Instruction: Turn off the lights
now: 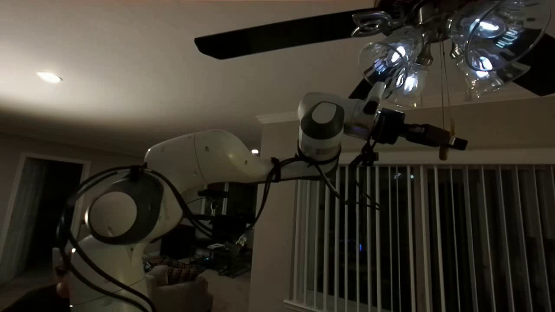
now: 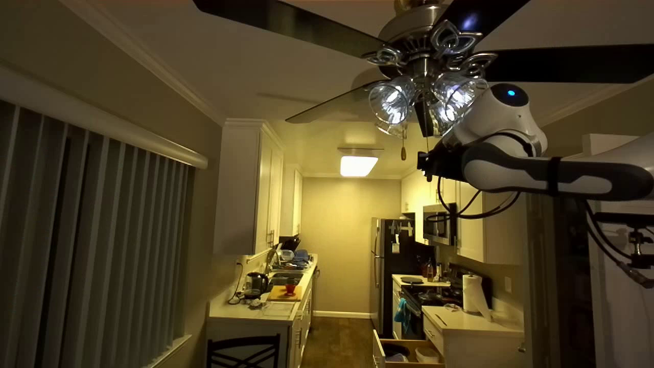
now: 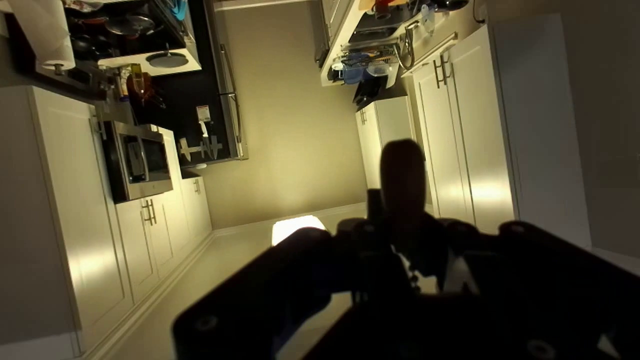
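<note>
The jaws of the gripper point(image 1: 456, 142) are closed on a wooden pull knob point(image 3: 403, 175): the wrist view gives only its dark oval silhouette jutting past them, while an exterior view shows its brown end below. A beaded chain point(image 1: 442, 86) climbs from it to the lights point(image 2: 392, 102), glowing in bell-shaped glass shades point(image 1: 503, 32) under a ceiling fan point(image 2: 411, 30), which both exterior views show. Just beside the gripper, a second wooden knob point(image 2: 403, 153) hangs free in an exterior view. A pulled-out drawer point(image 2: 378, 352) appears only in an exterior view, with which the inverted wrist view shares the microwave point(image 3: 145, 159).
</note>
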`<state>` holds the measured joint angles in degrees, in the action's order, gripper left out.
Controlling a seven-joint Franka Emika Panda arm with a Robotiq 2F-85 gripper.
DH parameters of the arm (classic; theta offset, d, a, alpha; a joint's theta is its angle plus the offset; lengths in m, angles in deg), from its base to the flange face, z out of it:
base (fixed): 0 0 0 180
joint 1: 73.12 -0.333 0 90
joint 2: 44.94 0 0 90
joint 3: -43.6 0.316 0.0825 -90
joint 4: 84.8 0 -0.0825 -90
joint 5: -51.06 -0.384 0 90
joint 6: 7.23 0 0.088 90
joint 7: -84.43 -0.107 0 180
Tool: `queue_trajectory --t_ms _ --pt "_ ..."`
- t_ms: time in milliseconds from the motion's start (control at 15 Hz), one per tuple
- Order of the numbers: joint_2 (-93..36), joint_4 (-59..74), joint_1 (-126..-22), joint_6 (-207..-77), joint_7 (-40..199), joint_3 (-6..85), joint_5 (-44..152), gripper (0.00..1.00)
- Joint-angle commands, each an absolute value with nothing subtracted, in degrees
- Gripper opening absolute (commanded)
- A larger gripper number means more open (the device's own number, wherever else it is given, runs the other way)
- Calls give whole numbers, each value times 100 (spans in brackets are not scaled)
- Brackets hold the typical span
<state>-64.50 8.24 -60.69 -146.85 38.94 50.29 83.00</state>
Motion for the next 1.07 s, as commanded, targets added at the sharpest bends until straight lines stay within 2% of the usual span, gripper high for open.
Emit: queue_trajectory --t_ms 0,267,333,400,800,1000 --pt "-6524 1181 -6116 -14635 4020 4991 8174 4" --pt "-6547 1163 -6119 -14674 4025 4979 8165 4" --pt "-6558 1153 -6109 -14672 3994 4988 8178 33" --pt "-6568 1152 -6100 -14660 3981 4996 8194 34" --pt "-6594 1438 -6123 -14642 4005 4995 8186 71" --pt "-6606 1564 -6162 -14178 4271 5028 8180 90"
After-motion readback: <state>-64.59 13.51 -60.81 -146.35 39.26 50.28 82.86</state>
